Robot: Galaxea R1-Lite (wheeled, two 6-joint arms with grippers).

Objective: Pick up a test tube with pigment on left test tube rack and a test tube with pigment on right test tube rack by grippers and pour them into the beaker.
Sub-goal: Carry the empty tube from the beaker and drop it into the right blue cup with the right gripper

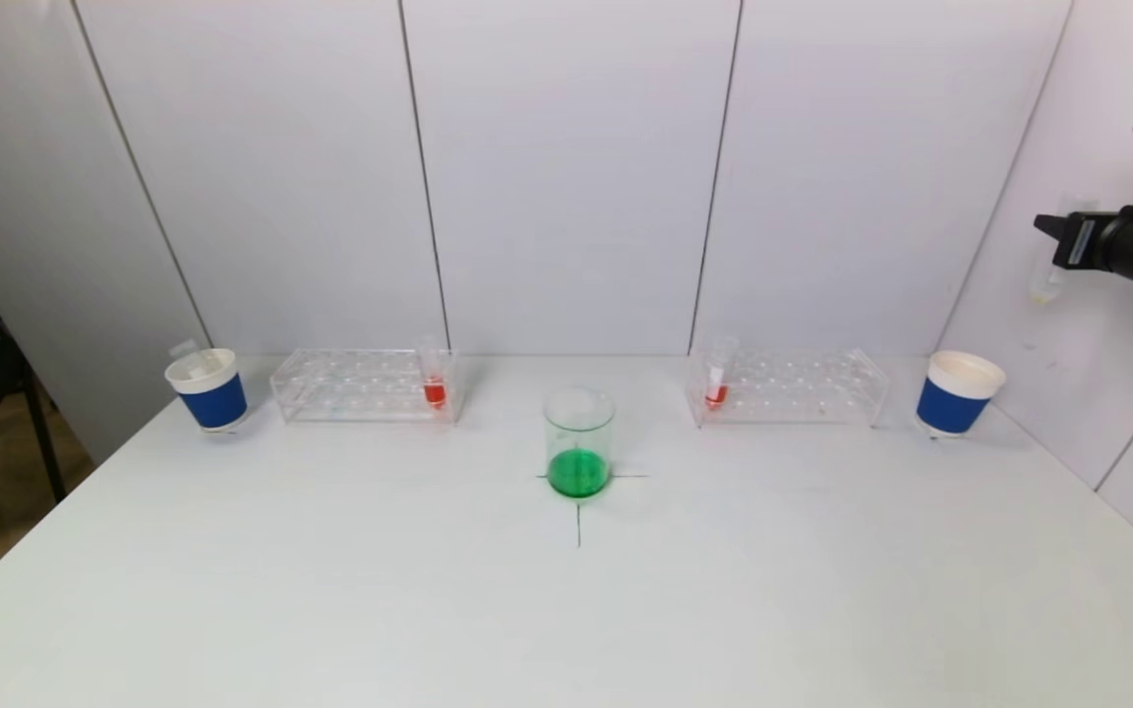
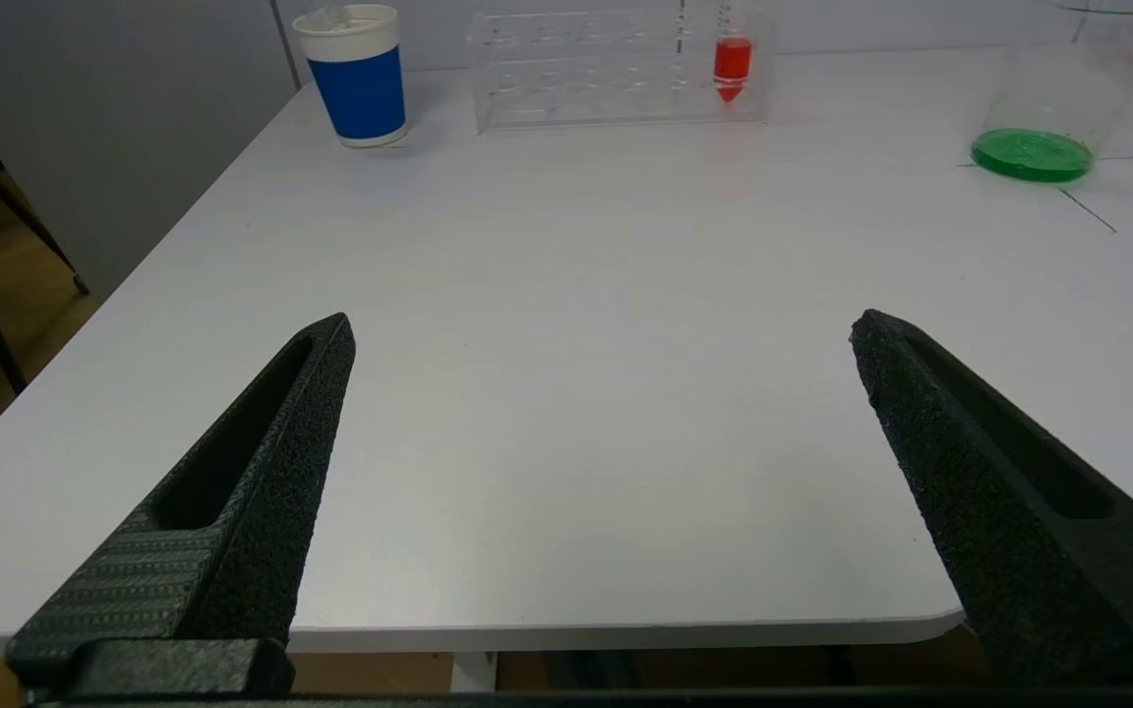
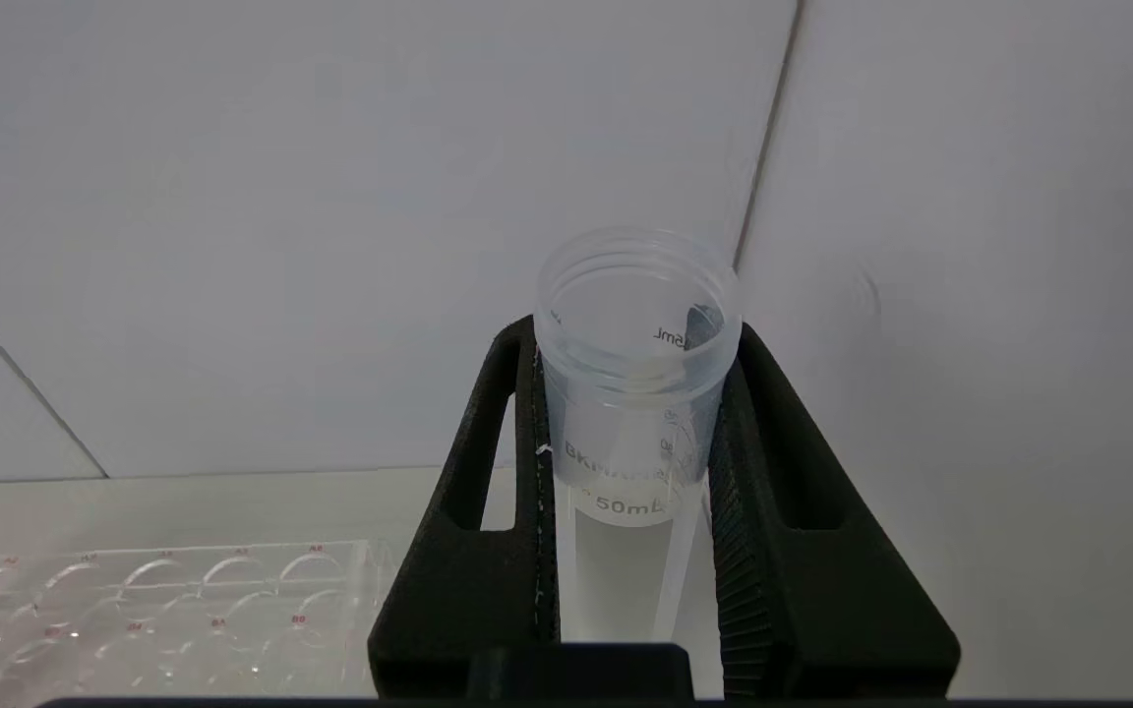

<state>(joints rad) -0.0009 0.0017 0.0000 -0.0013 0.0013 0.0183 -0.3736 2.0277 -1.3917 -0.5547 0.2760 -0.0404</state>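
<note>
A glass beaker with green liquid stands at the table's centre. The left rack holds a tube of red pigment. The right rack holds another red tube. My right gripper is raised high at the far right, above the right cup, and is shut on an empty clear test tube, held upright. My left gripper is open and empty, well above the table's front left edge, out of the head view. The left wrist view also shows the left rack and the beaker.
A blue-and-white paper cup stands left of the left rack, with a clear tube in it. Another cup stands right of the right rack. White wall panels close the back and right. A black cross marks the table under the beaker.
</note>
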